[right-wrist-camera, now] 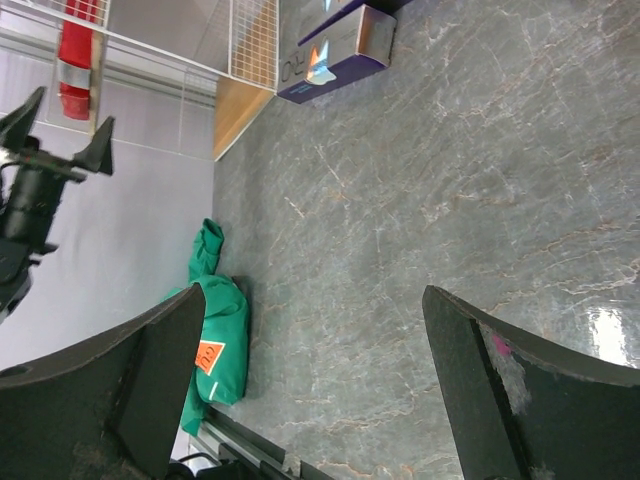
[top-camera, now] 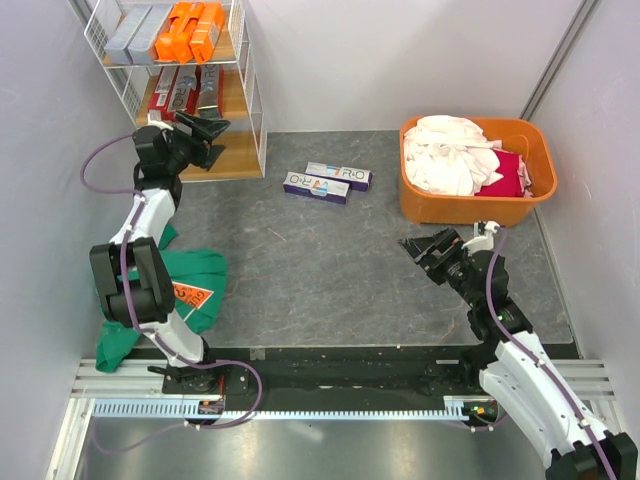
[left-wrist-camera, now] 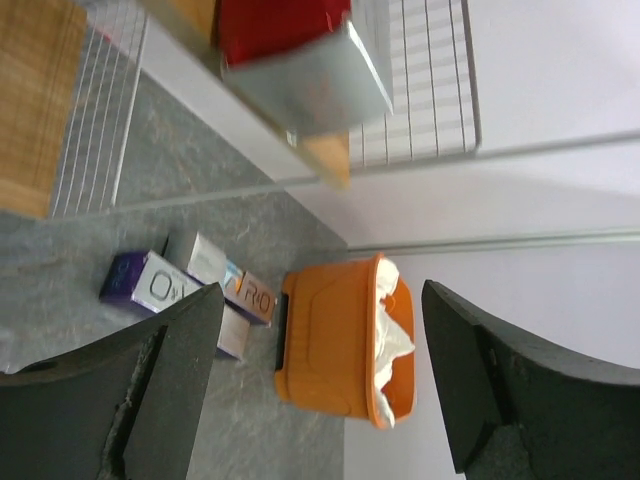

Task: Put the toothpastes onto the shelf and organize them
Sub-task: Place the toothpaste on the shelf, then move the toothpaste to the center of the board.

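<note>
The white wire shelf (top-camera: 252,95) stands at the far left. Its top tier holds silver-grey cartons (top-camera: 135,33) and orange cartons (top-camera: 190,30). The middle tier holds red and silver cartons (top-camera: 180,92). Two white and purple toothpaste cartons (top-camera: 317,187) (top-camera: 340,176) lie on the table right of the shelf; they also show in the left wrist view (left-wrist-camera: 150,287) and the right wrist view (right-wrist-camera: 335,55). My left gripper (top-camera: 207,128) is open and empty beside the shelf's lower tiers. My right gripper (top-camera: 420,248) is open and empty over bare table at the right.
An orange tub (top-camera: 470,205) of white and red laundry stands at the far right, also in the left wrist view (left-wrist-camera: 340,345). A green cloth (top-camera: 195,285) lies at the near left by the left arm's base, also in the right wrist view (right-wrist-camera: 220,335).
</note>
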